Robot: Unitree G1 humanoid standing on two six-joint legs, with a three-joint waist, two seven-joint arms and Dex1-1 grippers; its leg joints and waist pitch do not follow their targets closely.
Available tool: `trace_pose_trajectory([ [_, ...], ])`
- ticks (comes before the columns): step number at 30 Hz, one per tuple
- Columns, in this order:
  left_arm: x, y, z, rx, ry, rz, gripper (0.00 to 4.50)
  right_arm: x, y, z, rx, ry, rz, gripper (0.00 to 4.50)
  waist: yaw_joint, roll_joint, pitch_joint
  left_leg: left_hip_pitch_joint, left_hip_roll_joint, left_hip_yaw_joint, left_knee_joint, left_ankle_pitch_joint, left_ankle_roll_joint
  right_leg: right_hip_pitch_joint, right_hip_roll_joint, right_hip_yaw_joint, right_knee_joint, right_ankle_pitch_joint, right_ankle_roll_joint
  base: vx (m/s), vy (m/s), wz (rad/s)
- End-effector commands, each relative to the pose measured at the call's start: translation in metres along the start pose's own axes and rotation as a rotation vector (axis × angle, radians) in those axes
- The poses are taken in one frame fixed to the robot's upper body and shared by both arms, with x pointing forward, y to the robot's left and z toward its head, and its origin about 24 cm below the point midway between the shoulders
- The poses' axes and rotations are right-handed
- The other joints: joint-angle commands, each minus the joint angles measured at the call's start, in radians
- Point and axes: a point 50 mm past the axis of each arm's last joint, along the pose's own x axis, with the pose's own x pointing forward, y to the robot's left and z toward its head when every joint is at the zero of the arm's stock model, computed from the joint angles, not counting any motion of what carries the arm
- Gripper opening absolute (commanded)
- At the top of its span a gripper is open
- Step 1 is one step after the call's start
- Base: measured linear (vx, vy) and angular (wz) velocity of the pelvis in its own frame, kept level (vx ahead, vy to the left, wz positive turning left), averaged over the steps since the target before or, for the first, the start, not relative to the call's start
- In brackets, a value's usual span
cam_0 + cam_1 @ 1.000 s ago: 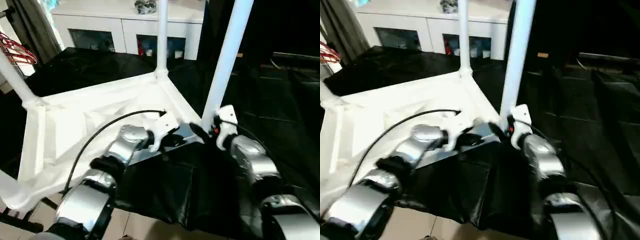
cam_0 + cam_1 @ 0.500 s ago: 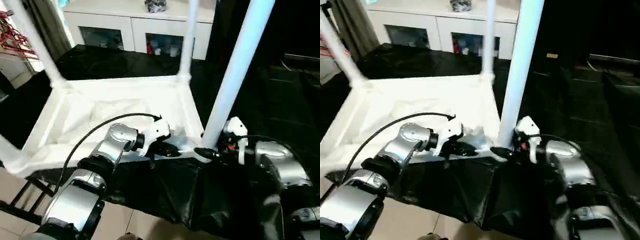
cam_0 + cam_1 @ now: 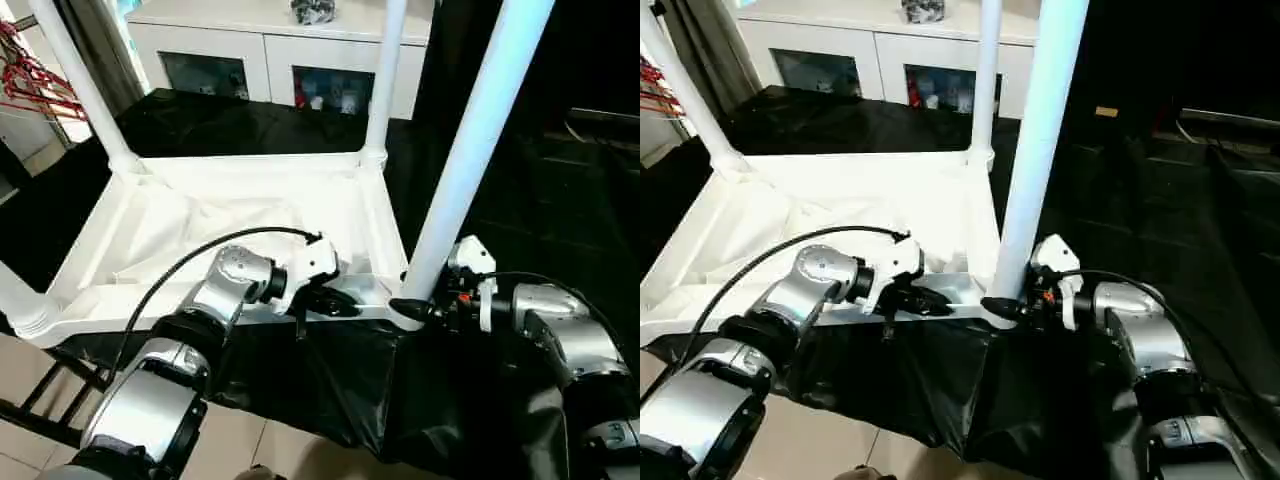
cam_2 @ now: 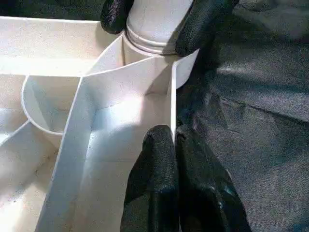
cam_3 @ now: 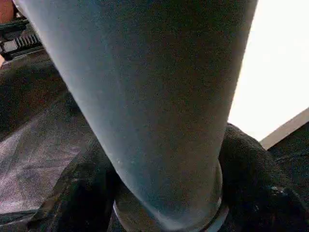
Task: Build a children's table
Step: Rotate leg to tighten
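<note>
Our upturned tabletop [image 3: 230,215] lies on the black cloth [image 3: 520,200] with legs up at every corner, our right gripper [image 4: 150,21] clasping the near-right leg [image 3: 470,150] at its socket, our left gripper [image 4: 175,159] pinching the near rim, so we judge only seating remains.

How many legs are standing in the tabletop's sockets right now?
4. Near right leg, gripped at its base by the right gripper; far right leg; far left leg; near left leg, mostly cut off at the picture's edge.
</note>
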Motion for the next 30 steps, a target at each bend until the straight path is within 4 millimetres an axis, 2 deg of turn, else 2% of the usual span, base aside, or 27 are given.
trace_pose_trajectory([
  [1, 0.009, 0.005, 0.015, 0.028, -0.039, 0.083, 0.0, 0.027, 0.013, -0.008, 0.053, -0.024, 0.033, 2.56, -0.002, -0.019, -0.062, 0.011, 0.076, -0.036, -0.062, -0.14, 0.097, 0.043, -0.11, 0.053, -0.073, -0.197, -0.22, 0.0, 0.0, 0.0],
  [3, 0.015, 0.01, 0.017, 0.008, -0.034, 0.16, 0.0, 0.033, 0.002, -0.01, 0.088, -0.031, -0.141, 2.56, -0.014, -0.016, -0.056, 0.017, 0.075, -0.038, -0.069, -0.19, 0.063, 0.036, -0.111, 0.052, -0.083, -0.287, -0.211, 0.0, 0.0, 0.0],
  [4, 0.018, 0.013, 0.018, -0.006, -0.029, 0.212, 0.0, 0.037, -0.003, -0.012, 0.117, -0.033, -0.228, 2.56, -0.014, -0.016, -0.056, 0.017, 0.075, -0.038, -0.069, -0.19, 0.063, 0.036, -0.111, 0.052, -0.083, -0.287, -0.211, 0.0, 0.0, 0.0],
  [5, 0.022, 0.015, 0.021, -0.017, -0.026, 0.261, 0.0, 0.04, -0.006, -0.014, 0.141, -0.031, -0.304, 2.56, -0.025, -0.018, -0.054, 0.021, 0.073, -0.042, -0.073, -0.225, 0.033, 0.036, -0.111, 0.052, -0.091, -0.352, -0.196, 0.0, 0.0, 0.0],
  [7, 0.028, 0.018, 0.024, -0.034, -0.026, 0.319, 0.0, 0.046, -0.009, -0.016, 0.162, -0.025, -0.393, 2.56, -0.037, -0.016, -0.053, 0.024, 0.071, -0.043, -0.074, -0.245, 0.019, 0.035, -0.11, 0.053, -0.095, -0.372, -0.188, 0.0, 0.0, 0.0],
  [10, 0.04, 0.019, 0.032, -0.057, -0.038, 0.385, 0.0, 0.057, -0.011, -0.017, 0.192, -0.008, -0.516, 2.56, -0.039, -0.017, -0.054, 0.022, 0.07, -0.041, -0.074, -0.237, 0.029, 0.037, -0.109, 0.056, -0.095, -0.335, -0.19, 0.0, 0.0, 0.0],
  [11, 0.044, 0.018, 0.035, -0.058, -0.041, 0.4, 0.0, 0.062, -0.01, -0.017, 0.196, -0.001, -0.554, 2.56, -0.041, -0.015, -0.057, 0.02, 0.069, -0.04, -0.072, -0.215, 0.035, 0.037, -0.108, 0.058, -0.09, -0.284, -0.2, 0.0, 0.0, 0.0],
  [13, 0.052, 0.015, 0.039, -0.038, -0.04, 0.397, 0.0, 0.072, -0.006, -0.014, 0.212, -0.018, -0.564, 2.56, -0.04, -0.016, -0.058, 0.018, 0.067, -0.038, -0.069, -0.199, 0.048, 0.039, -0.109, 0.058, -0.088, -0.257, -0.204, 0.0, 0.0, 0.0],
  [14, 0.053, 0.015, 0.039, -0.033, -0.039, 0.396, 0.0, 0.074, -0.005, -0.013, 0.221, -0.031, -0.557, 2.56, -0.039, -0.014, -0.06, 0.018, 0.066, -0.037, -0.068, -0.19, 0.056, 0.041, -0.109, 0.058, -0.087, -0.244, -0.205, 0.0, 0.0, 0.0],
  [15, 0.055, 0.014, 0.04, -0.029, -0.037, 0.398, 0.0, 0.077, -0.003, -0.011, 0.242, -0.059, -0.546, 2.91, -0.037, -0.015, -0.06, 0.016, 0.065, -0.036, -0.067, -0.181, 0.065, 0.042, -0.11, 0.059, -0.086, -0.229, -0.206, 0.0, 0.0, 0.0],
  [16, 0.055, 0.014, 0.04, -0.029, -0.037, 0.398, 0.0, 0.077, -0.003, -0.011, 0.242, -0.059, -0.546, 2.91, -0.037, -0.015, -0.06, 0.016, 0.065, -0.036, -0.067, -0.181, 0.065, 0.042, -0.11, 0.059, -0.086, -0.229, -0.206, 0.0, 0.0, 0.0],
  [17, 0.056, 0.014, 0.04, -0.026, -0.038, 0.396, 0.0, 0.078, -0.003, -0.01, 0.254, -0.078, -0.54, 3.26, -0.036, -0.012, -0.06, 0.014, 0.067, -0.037, -0.067, -0.168, 0.074, 0.044, -0.108, 0.057, -0.083, -0.213, -0.21, 0.0, 0.0, 0.0],
  [19, 0.055, 0.013, 0.039, -0.017, -0.036, 0.387, 0.0, 0.078, -0.002, -0.008, 0.25, -0.091, -0.527, 3.29, -0.036, -0.012, -0.059, 0.016, 0.069, -0.038, -0.069, -0.18, 0.074, 0.043, -0.107, 0.056, -0.084, -0.218, -0.211, 0.0, 0.0, 0.0],
  [21, 0.054, 0.013, 0.037, -0.009, -0.035, 0.38, 0.0, 0.075, -0.004, -0.008, 0.223, -0.085, -0.532, 3.42, -0.036, -0.011, -0.058, 0.018, 0.071, -0.038, -0.071, -0.197, 0.068, 0.042, -0.108, 0.056, -0.086, -0.234, -0.209, 0.0, 0.0, 0.0],
  [22, 0.053, 0.012, 0.036, -0.006, -0.036, 0.372, 0.0, 0.065, -0.009, -0.007, 0.174, -0.082, -0.558, 3.56, -0.037, -0.017, -0.058, 0.018, 0.071, -0.038, -0.072, -0.201, 0.065, 0.042, -0.108, 0.057, -0.086, -0.239, -0.208, 0.0, 0.0, 0.0],
  [23, 0.052, 0.012, 0.035, -0.004, -0.036, 0.37, 0.0, 0.059, -0.012, -0.007, 0.163, -0.083, -0.575, 3.66, -0.034, -0.018, -0.059, 0.017, 0.07, -0.038, -0.07, -0.191, 0.065, 0.044, -0.109, 0.058, -0.085, -0.232, -0.205, 0.0, 0.0, 0.0],
  [26, 0.051, 0.012, 0.034, -0.006, -0.037, 0.374, 0.0, 0.045, -0.019, -0.008, 0.147, -0.078, -0.607, 3.66, -0.031, -0.018, -0.06, 0.018, 0.07, -0.036, -0.068, -0.173, 0.077, 0.044, -0.108, 0.058, -0.081, -0.204, -0.211, 0.0, 0.0, 0.0],
  [27, 0.05, 0.012, 0.032, -0.008, -0.037, 0.376, 0.0, 0.022, -0.027, -0.01, 0.123, -0.077, -0.645, 3.66, -0.028, -0.018, -0.059, 0.017, 0.069, -0.035, -0.067, -0.165, 0.083, 0.045, -0.109, 0.058, -0.082, -0.199, -0.211, 0.0, 0.0, 0.0],
  [29, 0.05, 0.012, 0.031, -0.013, -0.039, 0.37, 0.0, 0.0, -0.034, -0.012, 0.113, -0.086, -0.67, 3.66, -0.021, -0.015, -0.06, 0.023, 0.071, -0.033, -0.064, -0.169, 0.088, 0.041, -0.107, 0.06, -0.083, -0.187, -0.214, 0.0, 0.0, 0.0],
  [30, 0.05, 0.011, 0.031, -0.012, -0.038, 0.369, 0.0, -0.003, -0.034, -0.012, 0.112, -0.088, -0.669, 3.66, -0.022, -0.017, -0.061, 0.019, 0.071, -0.033, -0.064, -0.162, 0.091, 0.045, -0.106, 0.059, -0.08, -0.176, -0.215, 0.0, 0.0, 0.0],
])
